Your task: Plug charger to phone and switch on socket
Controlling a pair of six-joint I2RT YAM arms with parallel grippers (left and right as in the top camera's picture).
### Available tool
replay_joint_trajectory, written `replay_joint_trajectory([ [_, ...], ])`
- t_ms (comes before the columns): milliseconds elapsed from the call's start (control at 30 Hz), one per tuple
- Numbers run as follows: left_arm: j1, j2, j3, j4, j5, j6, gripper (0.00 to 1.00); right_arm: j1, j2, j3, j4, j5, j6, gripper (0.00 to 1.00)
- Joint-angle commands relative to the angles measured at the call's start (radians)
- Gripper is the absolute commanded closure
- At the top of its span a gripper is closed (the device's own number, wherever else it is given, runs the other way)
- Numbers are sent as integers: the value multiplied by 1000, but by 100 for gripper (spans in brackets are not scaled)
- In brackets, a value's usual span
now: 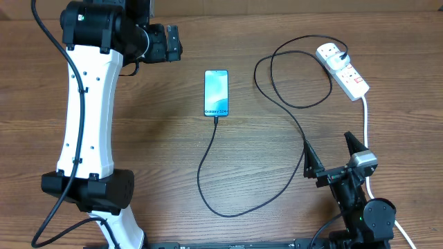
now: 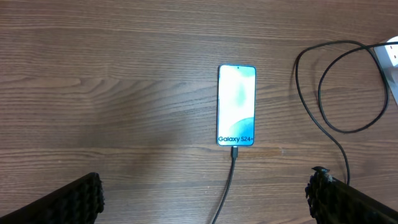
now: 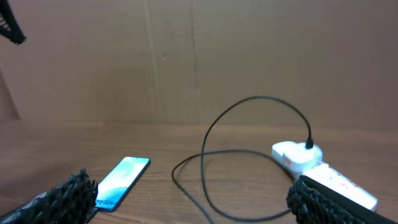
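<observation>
The left hand point(image 1: 172, 43) is fully open and holds nothing. In the left wrist view its two fingers point(image 2: 74, 199) stand at the lower corners, well apart. The phone point(image 1: 216, 93) lies flat on the desk point(image 1: 159, 131) ahead of this hand, centred between the fingers and clear of both. Its screen is lit and faces up, with dark text along the edge nearest the hand. The charger point(image 1: 208, 166) is a thin black cable. Its connector tip point(image 2: 234, 149) is seated in that near edge of the phone, and the cable then runs back towards the hand between the fingers. The right hand point(image 1: 332, 158) is also fully open and empty, with its fingers point(image 3: 62, 196) spread wide. From this hand the phone is ahead and to the left, well apart. The socket point(image 1: 349, 76) is ahead and to the right, lying flat on the desk beyond the right finger. The white plug point(image 1: 331, 52) of the charger sits in the outlet nearer to the right hand. From the plug the cable makes a large loop on the desk ahead of the hand and passes close by its left finger; whether they touch cannot be told. The thick white cord point(image 1: 365, 117) of the socket leads back alongside the right finger. The switch position cannot be told.
</observation>
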State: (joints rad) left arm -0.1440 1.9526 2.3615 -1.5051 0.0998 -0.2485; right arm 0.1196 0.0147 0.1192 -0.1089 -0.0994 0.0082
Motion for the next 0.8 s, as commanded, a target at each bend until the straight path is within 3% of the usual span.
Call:
replay_joint_trajectory([
  [0, -7, 6, -4, -2, -6, 1, 0, 3, -12, -40, 60, -27, -62, 0],
  [400, -7, 6, -4, -2, -6, 1, 0, 3, -12, -111, 206, -14, -62, 0],
  [767, -7, 6, -4, -2, -6, 1, 0, -64, -12, -111, 32, -14, -62, 0],
])
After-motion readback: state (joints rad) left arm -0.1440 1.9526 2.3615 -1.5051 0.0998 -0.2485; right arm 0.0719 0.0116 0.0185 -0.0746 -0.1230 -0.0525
